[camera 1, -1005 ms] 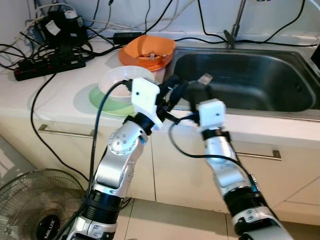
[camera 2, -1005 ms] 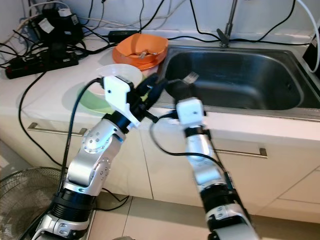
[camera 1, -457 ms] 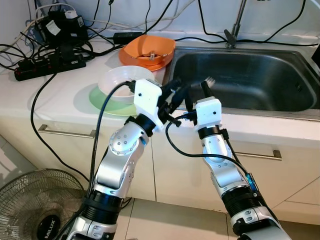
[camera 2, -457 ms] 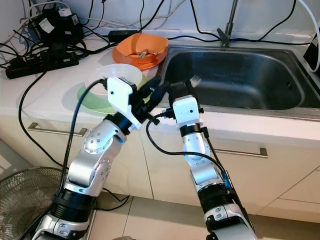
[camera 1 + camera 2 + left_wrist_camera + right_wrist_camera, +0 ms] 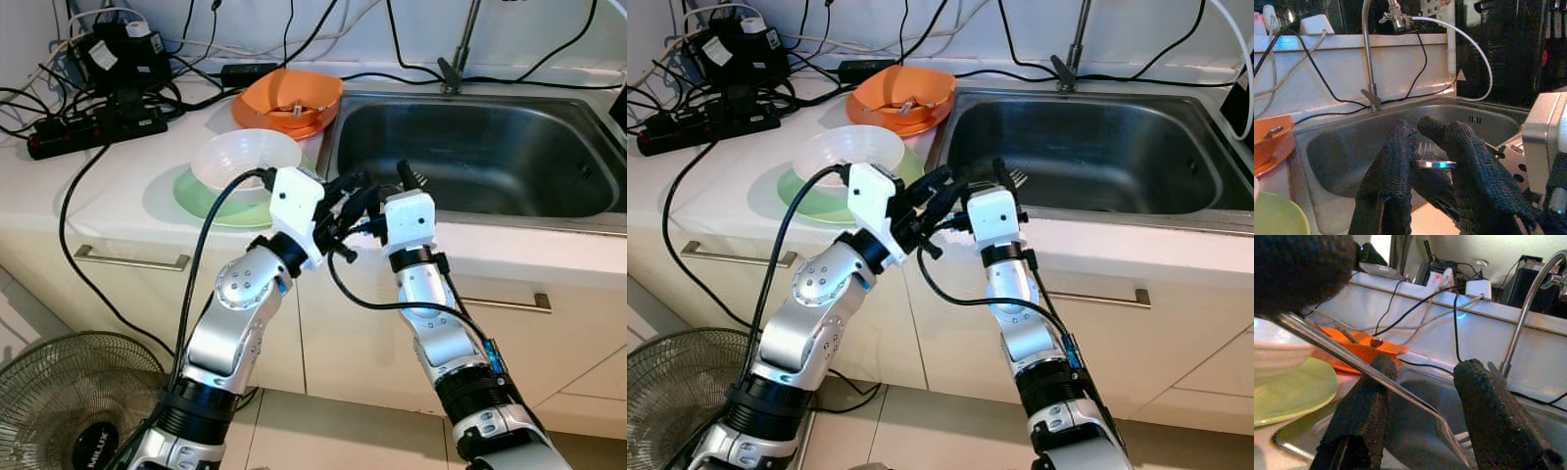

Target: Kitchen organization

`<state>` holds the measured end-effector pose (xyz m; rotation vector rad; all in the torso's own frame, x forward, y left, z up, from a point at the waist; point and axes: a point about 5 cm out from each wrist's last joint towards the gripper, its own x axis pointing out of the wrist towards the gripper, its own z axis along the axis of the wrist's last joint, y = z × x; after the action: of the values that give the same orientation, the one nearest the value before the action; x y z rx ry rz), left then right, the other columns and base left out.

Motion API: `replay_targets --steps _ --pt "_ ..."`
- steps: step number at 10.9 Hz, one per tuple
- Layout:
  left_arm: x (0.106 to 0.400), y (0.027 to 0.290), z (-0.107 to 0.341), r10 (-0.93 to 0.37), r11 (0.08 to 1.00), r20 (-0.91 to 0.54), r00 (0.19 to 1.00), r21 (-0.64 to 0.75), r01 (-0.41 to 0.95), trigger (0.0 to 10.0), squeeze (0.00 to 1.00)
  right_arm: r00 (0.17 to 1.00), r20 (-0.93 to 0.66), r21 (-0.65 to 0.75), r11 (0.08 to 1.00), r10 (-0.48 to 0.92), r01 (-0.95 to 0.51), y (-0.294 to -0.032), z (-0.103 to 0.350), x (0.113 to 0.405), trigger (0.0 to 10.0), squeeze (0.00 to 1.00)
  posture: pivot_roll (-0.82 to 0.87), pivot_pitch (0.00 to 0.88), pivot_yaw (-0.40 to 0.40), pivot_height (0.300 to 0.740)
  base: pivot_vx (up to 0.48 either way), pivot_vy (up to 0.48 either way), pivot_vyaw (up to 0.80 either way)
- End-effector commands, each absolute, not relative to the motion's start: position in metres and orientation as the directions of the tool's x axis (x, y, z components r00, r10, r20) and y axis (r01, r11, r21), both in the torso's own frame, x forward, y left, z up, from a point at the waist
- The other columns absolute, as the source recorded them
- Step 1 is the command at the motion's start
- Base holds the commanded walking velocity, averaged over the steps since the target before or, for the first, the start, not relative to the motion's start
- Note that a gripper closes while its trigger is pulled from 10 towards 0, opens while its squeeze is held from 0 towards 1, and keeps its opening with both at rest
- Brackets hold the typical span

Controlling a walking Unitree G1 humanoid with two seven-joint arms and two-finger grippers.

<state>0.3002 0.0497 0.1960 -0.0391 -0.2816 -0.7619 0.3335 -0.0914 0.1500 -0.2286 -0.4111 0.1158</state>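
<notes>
Fork: we've got the fork (image 5: 1433,161) up in the air at the front edge of the sink (image 5: 509,157), passing between our two grippers, tines toward the basin in the left wrist view.
Left gripper: our left gripper (image 5: 1425,161) has its two black fingers (image 5: 1393,171) pressed together on the fork's metal, one on each side; we judge it's carrying the weight right now.
Right gripper: our right gripper (image 5: 1420,396) is right up against the left one, fingers (image 5: 1369,406) spread apart, with the fork's handle running across the gap and lying against one finger. Not clamped, so it looks like a handover caught halfway, though we can't say which way it's going.
Why mid-air: both wrists meet over the counter lip, probably so one arm can take the fork where the other reaches poorly.
Counter: left of the sink sits a white bowl (image 5: 245,157) on a green plate (image 5: 196,201), and behind them an orange dish (image 5: 289,98) with small items in it we can't identify. Any of them could be the fork's home.
Clutter: a power strip (image 5: 93,127) and tangled black cables (image 5: 127,69) crowd the back of the counter, so we'd keep swings short.
Risk: a one-sided grip on a thin handle could let the fork twist and drop into the sink.
</notes>
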Motion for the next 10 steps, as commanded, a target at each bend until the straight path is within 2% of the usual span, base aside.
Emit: replay_targets --steps 1,2,9,10 --pt "0.2976 0.0467 0.1942 -0.7 0.705 0.247 0.671 0.081 0.705 10.0 0.0 0.914 0.379 -0.246 0.968 0.144 -0.05 -0.0906 0.1526 0.3365 4.4 0.0 0.08 0.0 0.091 0.74 0.0 0.0 0.0" --pt "0.2979 0.0467 0.1945 -0.699 0.705 0.247 0.671 0.082 0.705 10.0 0.0 0.914 0.377 -0.242 0.969 0.146 -0.055 -0.0902 0.1521 0.3363 0.0 0.0 0.08 0.0 0.092 0.74 0.0 0.0 0.0" --pt "0.2987 0.0478 0.1929 -0.69 0.716 0.243 0.682 0.091 0.692 10.0 0.0 0.916 0.372 -0.24 0.969 0.147 -0.058 -0.0898 0.1511 0.335 0.0 0.0 0.08 0.0 0.088 0.74 0.0 0.0 0.0" --pt "0.2993 0.0485 0.1936 -0.685 0.722 0.249 0.685 0.101 0.685 10.0 0.46 0.917 0.371 -0.241 0.969 0.146 -0.057 -0.09 0.1512 0.3351 0.0 0.0 0.08 0.0 0.088 0.74 0.0 0.0 0.0"
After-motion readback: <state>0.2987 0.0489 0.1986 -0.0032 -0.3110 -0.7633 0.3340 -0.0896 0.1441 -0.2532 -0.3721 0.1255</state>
